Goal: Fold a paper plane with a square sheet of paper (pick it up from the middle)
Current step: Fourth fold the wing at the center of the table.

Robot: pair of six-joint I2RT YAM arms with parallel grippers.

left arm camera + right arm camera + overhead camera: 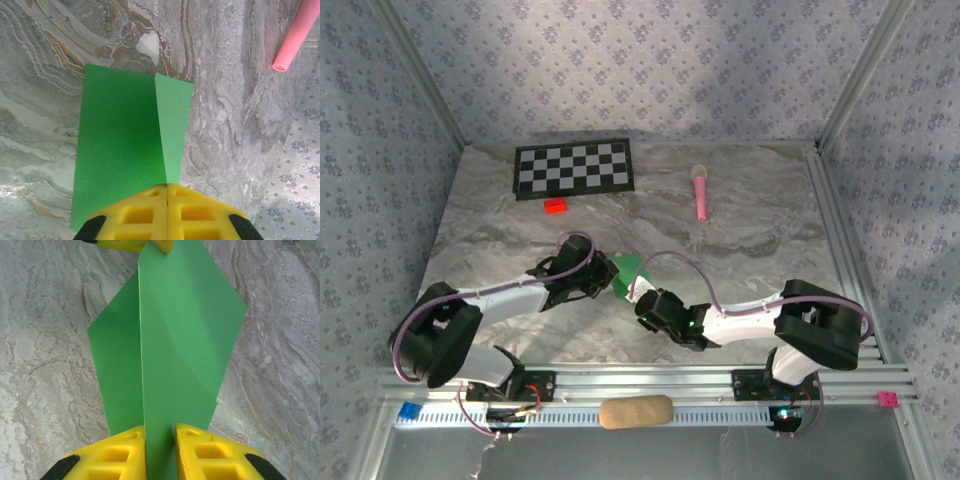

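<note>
The square sheet of paper point(627, 268) is bright green and partly folded, held up between my two grippers over the middle of the marble table. In the left wrist view the paper point(120, 140) hangs as a wide dark panel with a lighter flap to its right. My left gripper point(167, 186) is shut on its near edge at the crease. In the right wrist view the paper point(185, 335) stands with a vertical crease. My right gripper point(160, 432) straddles its lower edge, with a narrow gap between the yellow fingers point(120, 455). In the top view the left gripper point(608, 278) and right gripper point(642, 302) nearly meet.
A black-and-white checkerboard point(573, 168) lies at the back left with a small red block point(555, 206) in front of it. A pink microphone-shaped toy point(701, 192) lies at the back right. A tan pad point(635, 411) rests on the front rail.
</note>
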